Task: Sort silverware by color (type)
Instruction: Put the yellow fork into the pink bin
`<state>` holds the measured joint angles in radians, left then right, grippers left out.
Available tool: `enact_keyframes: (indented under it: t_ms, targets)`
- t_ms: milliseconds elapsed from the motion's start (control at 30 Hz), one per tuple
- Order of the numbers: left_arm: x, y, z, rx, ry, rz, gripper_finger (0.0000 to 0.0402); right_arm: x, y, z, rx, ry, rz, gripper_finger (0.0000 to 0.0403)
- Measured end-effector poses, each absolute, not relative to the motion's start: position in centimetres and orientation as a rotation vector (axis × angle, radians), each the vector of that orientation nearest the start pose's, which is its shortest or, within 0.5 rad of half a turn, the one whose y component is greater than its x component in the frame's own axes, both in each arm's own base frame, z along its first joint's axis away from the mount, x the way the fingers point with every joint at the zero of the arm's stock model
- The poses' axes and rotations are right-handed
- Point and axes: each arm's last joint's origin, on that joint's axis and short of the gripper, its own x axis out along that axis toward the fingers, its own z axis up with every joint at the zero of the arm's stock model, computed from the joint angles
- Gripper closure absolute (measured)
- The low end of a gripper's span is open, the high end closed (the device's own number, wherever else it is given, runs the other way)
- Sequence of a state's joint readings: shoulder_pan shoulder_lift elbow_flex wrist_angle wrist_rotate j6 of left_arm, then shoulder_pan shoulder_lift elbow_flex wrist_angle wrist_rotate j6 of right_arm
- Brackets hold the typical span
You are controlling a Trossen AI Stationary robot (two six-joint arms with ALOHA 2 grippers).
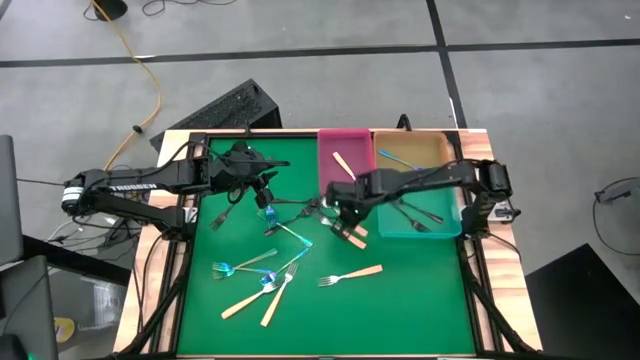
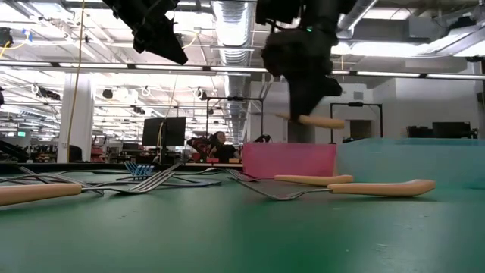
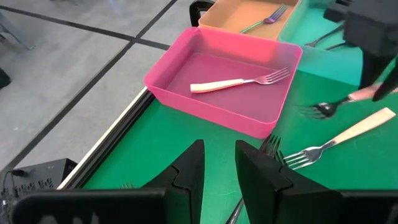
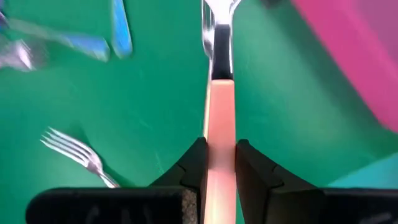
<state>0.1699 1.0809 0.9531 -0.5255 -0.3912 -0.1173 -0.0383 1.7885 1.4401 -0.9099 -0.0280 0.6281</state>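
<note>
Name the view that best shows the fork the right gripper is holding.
The right wrist view: the tan-handled fork fills the frame, its handle clamped between the right gripper's fingers. The low view shows only its handle sticking out, raised above the mat. The high view hides it under the arm; the left wrist view shows it only partly, far off.

White "TROSSEN" lettering along the left arm [image 1: 140, 184].
</note>
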Motion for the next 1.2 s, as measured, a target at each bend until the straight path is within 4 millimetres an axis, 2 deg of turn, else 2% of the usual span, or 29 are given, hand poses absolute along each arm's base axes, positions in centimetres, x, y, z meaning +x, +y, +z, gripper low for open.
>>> enact_keyframes:
  t_ms: [233, 533, 767, 867, 1000, 1200]
  targets:
    - [21.6, 4.8, 30.7, -0.059, 0.618, 0.586, 0.0326, 36.3, -5.8, 27.1, 0.637, 1.084, -0.466, 0.0320]
    - [21.6, 4.8, 30.7, -0.071, 0.614, 0.590, 0.0326, 35.2, -11.5, 27.4, 0.643, 1.012, -0.610, 0.0320]
    - [21.6, 4.8, 30.7, -0.097, 0.606, 0.599, 0.0326, 34.5, -14.1, 27.5, 0.603, 0.968, -0.707, 0.0320]
    - [21.6, 4.8, 30.7, -0.111, 0.602, 0.604, 0.0326, 34.8, -15.1, 26.7, 0.590, 0.964, -0.747, 0.0320]
    - [21.6, 4.9, 30.7, -0.129, 0.595, 0.615, 0.0326, 35.3, -16.3, 24.6, 0.595, 1.019, -0.761, 0.0320]
    - [21.6, 4.9, 30.7, -0.138, 0.593, 0.631, 0.0326, 36.4, -16.1, 21.5, 0.584, 1.130, -0.698, 0.0320]
